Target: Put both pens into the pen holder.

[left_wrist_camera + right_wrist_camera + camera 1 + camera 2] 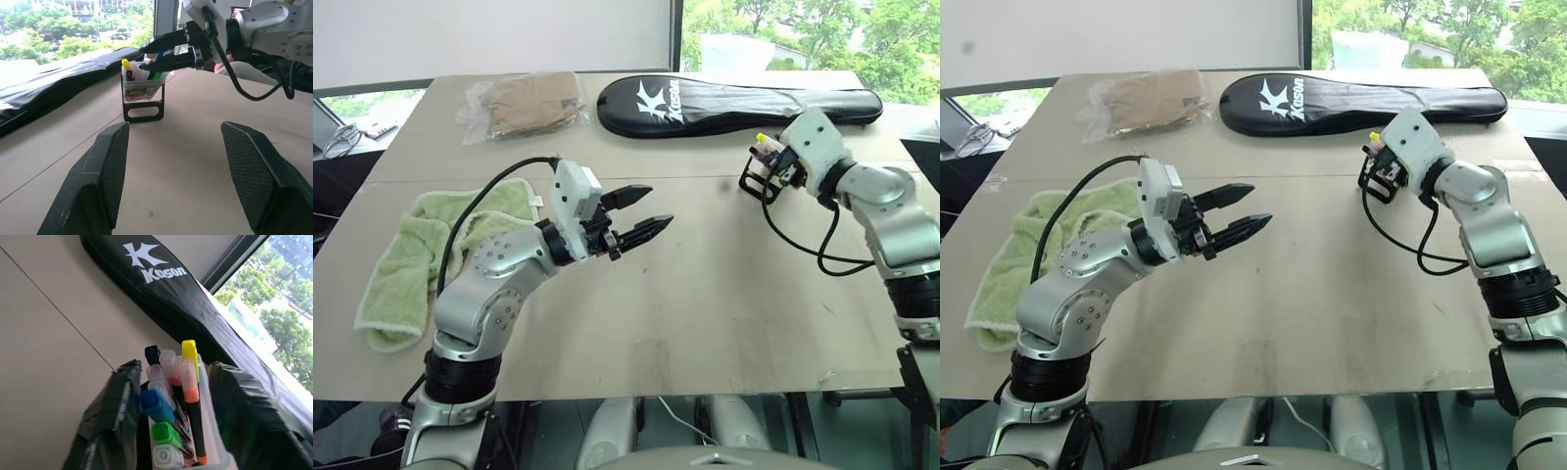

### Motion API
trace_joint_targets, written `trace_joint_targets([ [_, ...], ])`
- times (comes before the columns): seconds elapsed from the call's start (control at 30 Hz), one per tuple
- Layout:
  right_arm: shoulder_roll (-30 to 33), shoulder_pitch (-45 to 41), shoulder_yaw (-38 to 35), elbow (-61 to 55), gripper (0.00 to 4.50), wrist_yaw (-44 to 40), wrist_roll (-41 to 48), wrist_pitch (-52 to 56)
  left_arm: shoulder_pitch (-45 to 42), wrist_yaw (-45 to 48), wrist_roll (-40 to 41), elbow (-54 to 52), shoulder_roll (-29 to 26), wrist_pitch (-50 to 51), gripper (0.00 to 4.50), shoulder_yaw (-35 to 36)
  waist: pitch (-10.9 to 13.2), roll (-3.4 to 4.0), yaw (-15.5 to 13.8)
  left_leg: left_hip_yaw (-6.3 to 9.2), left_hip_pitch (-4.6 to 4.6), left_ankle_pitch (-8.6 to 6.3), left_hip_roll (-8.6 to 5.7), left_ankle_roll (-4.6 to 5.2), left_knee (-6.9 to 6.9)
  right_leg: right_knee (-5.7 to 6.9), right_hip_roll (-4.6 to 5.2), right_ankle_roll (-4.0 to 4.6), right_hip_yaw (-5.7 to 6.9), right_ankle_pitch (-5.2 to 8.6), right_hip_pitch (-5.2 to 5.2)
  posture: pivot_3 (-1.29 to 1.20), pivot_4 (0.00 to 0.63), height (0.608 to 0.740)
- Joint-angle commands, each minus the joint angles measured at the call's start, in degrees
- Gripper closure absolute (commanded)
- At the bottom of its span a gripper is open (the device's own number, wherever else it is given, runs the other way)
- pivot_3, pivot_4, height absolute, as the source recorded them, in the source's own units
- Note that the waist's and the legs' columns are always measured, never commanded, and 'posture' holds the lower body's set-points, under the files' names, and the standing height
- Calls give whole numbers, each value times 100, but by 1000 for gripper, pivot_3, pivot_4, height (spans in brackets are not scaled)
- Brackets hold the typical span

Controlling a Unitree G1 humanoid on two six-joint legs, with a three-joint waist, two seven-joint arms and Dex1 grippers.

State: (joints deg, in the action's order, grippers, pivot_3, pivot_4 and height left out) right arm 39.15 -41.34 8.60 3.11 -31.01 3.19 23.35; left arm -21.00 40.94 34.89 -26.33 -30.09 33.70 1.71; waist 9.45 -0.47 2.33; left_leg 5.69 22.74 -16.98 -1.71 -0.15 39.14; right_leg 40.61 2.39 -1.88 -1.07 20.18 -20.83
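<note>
Pens between right jaws, in holder (pixel 143 93).

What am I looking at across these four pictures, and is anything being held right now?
This is a humanoid robot with two arms, each ending in a two-fingered black gripper. The two wide pictures come from cameras in its head, looking down over a table. The other two come from cameras on its wrists, looking along the fingers.

On the table lie a green towel, a plastic bag with something tan inside, a long black racket case, and a small pen holder full of pens and markers.

The left gripper hovers above the table, open and empty. The right gripper is at the holder, its fingers either side of the pens; an orange-ended pen and a blue-capped one stand inside. It appears open, gripping nothing.
</note>
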Motion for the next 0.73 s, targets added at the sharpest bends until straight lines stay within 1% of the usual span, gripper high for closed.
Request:
trace_joint_targets([
  [0.03, 87, -34, -365, -156, 411, -66, -28, -205, 56, -67, 43, -226, -19, -67, 1403, 103, 0, 0, 0, 0, 0, 0, 0, 0, 0, 0, 0, 0, 0, 0, 0, 0, 150, 740],
  [0.07, 28, 0, -513, -204, 20, -77, 114, -185, 79, -107, 53, -242, -6, -57, 1403, 118, 0, 0, 0, 0, 0, 0, 0, 0, 0, 0, 0, 0, 0, 0, 0, 0, 150, 740],
  [0.13, -105, 179, -907, -547, 20, -414, 738, -288, 147, -237, 32, -287, 10, -41, 1403, 163, 0, 0, -4, 0, 0, 0, 0, 0, 0, 0, 0, 0, -1, 0, 0, 0, 150, 740],
  [0.2, -251, 442, -1538, -1138, 20, -711, 1741, 181, 295, -483, 25, -347, 98, -87, 1403, 308, 0, 0, -8, 2, 1, 0, 1, 0, -1, -2, 0, 0, 2, 0, 2, 0, 150, 740],
  [0.27, -145, 804, -1924, -1642, 20, -981, 2355, 620, 494, -692, -16, -424, 157, -171, 1403, 460, 0, 0, -12, 3, 3, 0, 2, 0, 0, 0, 0, 0, 2, 0, 2, 0, 150, 740],
  [0.33, 232, 1556, -2141, -2205, 20, -1479, 2726, 863, 941, -857, -58, -663, 73, -86, 1403, 637, 0, 0, -33, 4, 5, -1, 1, 1, -2, -7, 2, 0, 3, 0, 3, 0, 150, 740],
  [0.4, 494, 2473, -2494, -2676, 20, -1807, 3075, 1103, 1561, -1036, -115, -894, -23, 38, 1403, 886, -1, -1, -59, 8, 3, -1, 1, 1, -8, -20, 3, 0, 7, 0, 10, 0, 150, 740],
  [0.47, 586, 3260, -2777, -2868, 20, -1975, 3183, 1048, 2103, -1147, -127, -1096, -63, 60, 1403, 1096, -2, -3, -84, 13, 1, -3, 2, 4, -18, -38, 4, 0, 10, 0, 20, 0, 150, 740],
  [0.5, 605, 3509, -2854, -2904, 20, -2018, 3190, 975, 2272, -1187, -120, -1169, -71, 53, 1403, 1160, -1, -2, -83, 11, 0, -3, 2, 5, -24, -44, 3, 0, 8, 0, 20, 0, 150, 740],
  [0.6, 605, 4351, -2971, -2760, 20, -2184, 2686, 212, 2982, -1195, -103, -1348, -77, -21, 1403, 1484, -2, 0, -92, 8, -13, -3, 1, 5, -25, -34, 5, 0, 4, -1, 24, 0, 150, 740],
  [0.67, 490, 4536, -3044, -2647, 20, -2095, 2614, 14, 3229, -1220, -87, -1371, -59, -42, 1403, 1642, -3, 0, -109, 8, -26, -4, 1, 6, -25, -37, 5, 0, 2, -1, 36, 0, 150, 740],
  [0.73, 422, 4581, -3034, -2564, 20, -2071, 2623, -106, 3299, -1225, -69, -1371, -52, -84, 1403, 1713, -2, 0, -117, 8, -39, -4, 2, 5, -31, -37, 3, 0, 1, -1, 45, 0, 150, 740],
])
